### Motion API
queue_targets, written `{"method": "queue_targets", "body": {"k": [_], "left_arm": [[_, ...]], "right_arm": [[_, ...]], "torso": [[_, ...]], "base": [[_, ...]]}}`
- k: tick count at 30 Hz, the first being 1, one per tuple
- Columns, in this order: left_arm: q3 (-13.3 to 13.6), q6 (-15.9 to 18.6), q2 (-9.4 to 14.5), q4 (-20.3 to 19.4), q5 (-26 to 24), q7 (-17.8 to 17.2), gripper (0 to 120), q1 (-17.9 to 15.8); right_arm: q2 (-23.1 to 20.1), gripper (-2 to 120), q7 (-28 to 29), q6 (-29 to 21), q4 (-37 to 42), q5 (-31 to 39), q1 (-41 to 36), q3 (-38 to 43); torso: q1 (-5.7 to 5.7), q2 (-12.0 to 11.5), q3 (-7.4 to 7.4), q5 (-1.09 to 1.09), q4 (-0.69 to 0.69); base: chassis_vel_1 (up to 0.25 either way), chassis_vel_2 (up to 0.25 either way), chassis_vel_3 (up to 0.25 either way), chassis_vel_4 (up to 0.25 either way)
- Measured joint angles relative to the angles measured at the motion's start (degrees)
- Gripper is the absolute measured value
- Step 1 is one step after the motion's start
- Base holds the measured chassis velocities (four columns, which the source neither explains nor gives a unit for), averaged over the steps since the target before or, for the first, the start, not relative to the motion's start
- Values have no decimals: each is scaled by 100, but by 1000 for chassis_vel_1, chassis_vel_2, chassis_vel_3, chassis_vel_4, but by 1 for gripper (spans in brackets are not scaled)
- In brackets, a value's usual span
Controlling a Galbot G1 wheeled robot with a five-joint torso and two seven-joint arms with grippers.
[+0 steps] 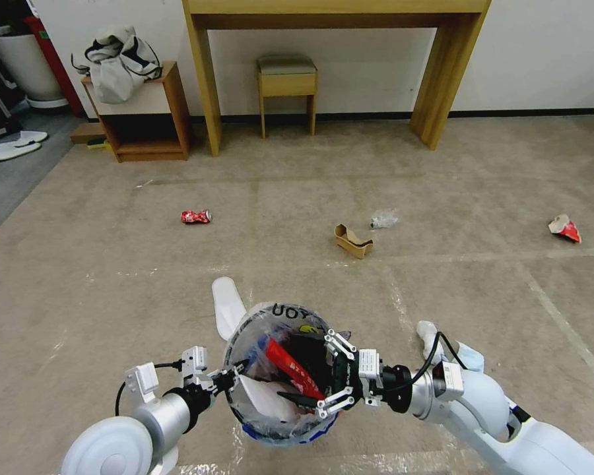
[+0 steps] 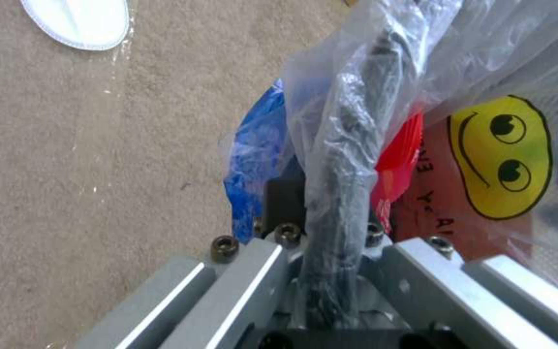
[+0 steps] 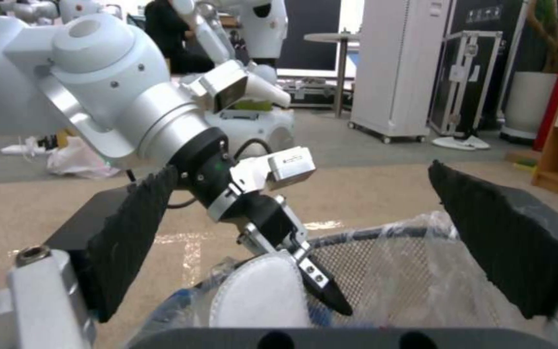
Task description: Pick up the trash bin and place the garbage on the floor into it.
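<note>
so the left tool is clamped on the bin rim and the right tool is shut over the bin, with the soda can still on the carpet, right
Not quite. The right tool is open, not shut: the right wrist view shows its two black pads spread wide above the trash bin. The rest holds: the left tool grips the bagged rim, and the red soda can lies on the carpet.

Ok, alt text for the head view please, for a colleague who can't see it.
Left gripper holds the bin by its rim while the open right gripper reaches over it. On the carpet beyond lie a can, cardboard and wrapper.
</note>
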Motion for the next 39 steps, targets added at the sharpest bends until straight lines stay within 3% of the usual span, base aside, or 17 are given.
{"method": "queue_targets", "body": {"k": [14, 24, 33, 39], "left_arm": [[10, -11, -36, 85, 62, 10, 0, -33], [-459, -95, -170, 249, 404, 110, 0, -14], [-927, -279, -545, 538, 1473, 435, 0, 135], [-1060, -343, -649, 628, 1693, 522, 0, 197]], "right_arm": [[1, 100, -15, -12, 106, 99, 31, 45], [76, 100, 220, -59, 293, 396, 164, 296], [276, 100, 400, -77, 141, 604, 328, 480], [362, 100, 422, -58, -123, 604, 280, 657]], "torso": [[0, 0, 0, 0, 0], [0, 1, 0, -1, 1], [0, 1, 0, -1, 1], [0, 1, 0, 0, 0]], "base": [[0, 0, 0, 0], [0, 0, 0, 0], [0, 0, 0, 0], [0, 0, 0, 0]]}}
